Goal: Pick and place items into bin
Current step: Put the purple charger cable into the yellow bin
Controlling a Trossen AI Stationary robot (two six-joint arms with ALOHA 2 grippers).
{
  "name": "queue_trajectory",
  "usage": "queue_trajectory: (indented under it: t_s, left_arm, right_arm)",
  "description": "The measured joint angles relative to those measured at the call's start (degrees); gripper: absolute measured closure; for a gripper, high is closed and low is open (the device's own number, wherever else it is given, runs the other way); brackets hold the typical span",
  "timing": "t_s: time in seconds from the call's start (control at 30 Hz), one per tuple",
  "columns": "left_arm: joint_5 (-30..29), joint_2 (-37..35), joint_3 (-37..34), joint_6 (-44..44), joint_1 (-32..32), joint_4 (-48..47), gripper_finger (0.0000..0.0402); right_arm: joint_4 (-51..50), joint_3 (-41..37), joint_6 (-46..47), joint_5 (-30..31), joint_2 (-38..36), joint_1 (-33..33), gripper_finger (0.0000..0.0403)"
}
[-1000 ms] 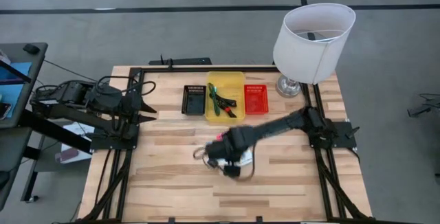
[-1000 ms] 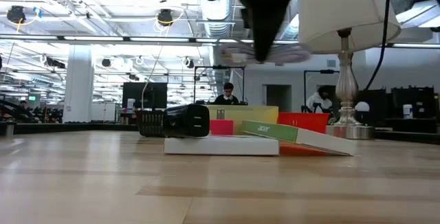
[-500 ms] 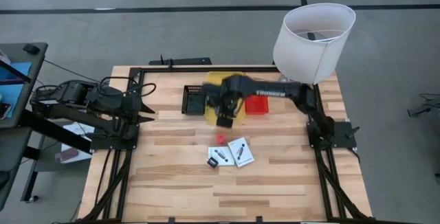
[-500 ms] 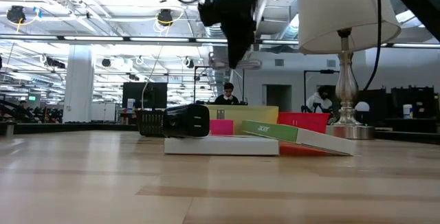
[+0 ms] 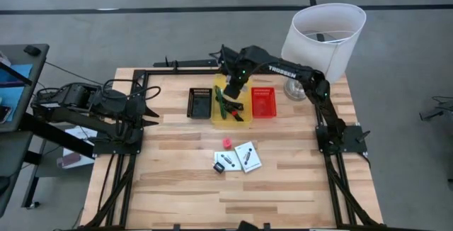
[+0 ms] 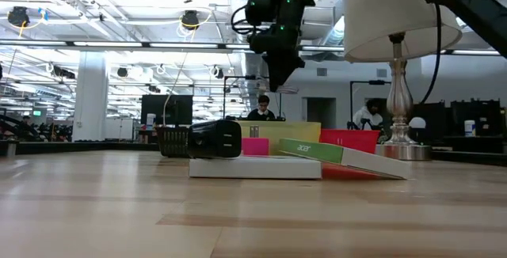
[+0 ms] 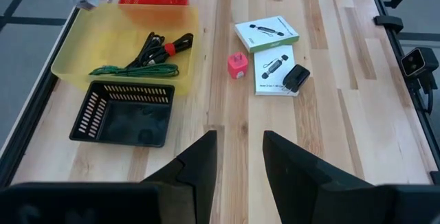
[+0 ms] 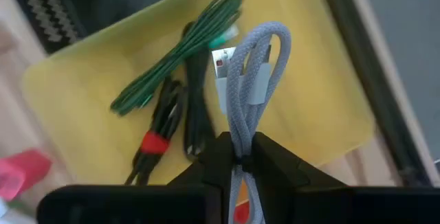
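Observation:
My right gripper (image 5: 231,88) hangs over the yellow bin (image 5: 244,82), pointing down and shut on a silver braided cable (image 8: 256,73), a folded bundle. In the bin lie a green cable (image 8: 185,59) and a red-and-black cable (image 8: 155,141). On the table's middle rest a pink cube (image 5: 226,143) and two white cards (image 5: 247,156), one with a black block (image 5: 220,166) on it. My left gripper (image 7: 240,148) waits open at the table's left side, above the wood. My right gripper pinches the folded cable bundle (image 8: 239,148) at its tie between its two fingers, coming from above and pointing down. The rest of the bundle sticks out on both sides of the fingers, clear of the bin's floor and of the cables in it.
A black bin (image 5: 199,102) stands left of the yellow one, a red bin (image 5: 262,101) right of it. A white lamp (image 5: 322,36) stands at the far right corner. Bare wood (image 5: 177,188) spreads toward the near edge.
My right gripper has swung with the silver cable from above the cards at the table's middle toward the far edge, to a spot over the yellow bin, rolling its wrist on the way. The cable stays lifted clear.

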Motion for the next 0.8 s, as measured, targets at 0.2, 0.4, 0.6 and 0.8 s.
queue_trajectory:
  t_s: [0.2, 0.4, 0.6, 0.8]
  left_arm:
    - [0.0, 0.0, 0.0, 0.0, 0.0, 0.0, 0.029]
    - [0.0, 0.0, 0.0, -0.3, 0.0, 0.0, 0.029]
    - [0.0, 0.0, 0.0, -0.4, 0.0, 0.0, 0.029]
    - [0.0, 0.0, 0.0, -0.4, 0.0, 0.0, 0.029]
  right_arm:
    - [4.3, 0.0, 0.0, 0.0, 0.0, -1.6, 0.0349]
    - [5.1, 0.0, 0.0, -0.1, 0.0, -1.3, 0.0348]
    - [4.1, 0.0, 0.0, -0.1, 0.0, 0.2, 0.0347]
    - [3.0, 0.0, -0.4, -0.2, 0.0, 1.7, 0.0347]
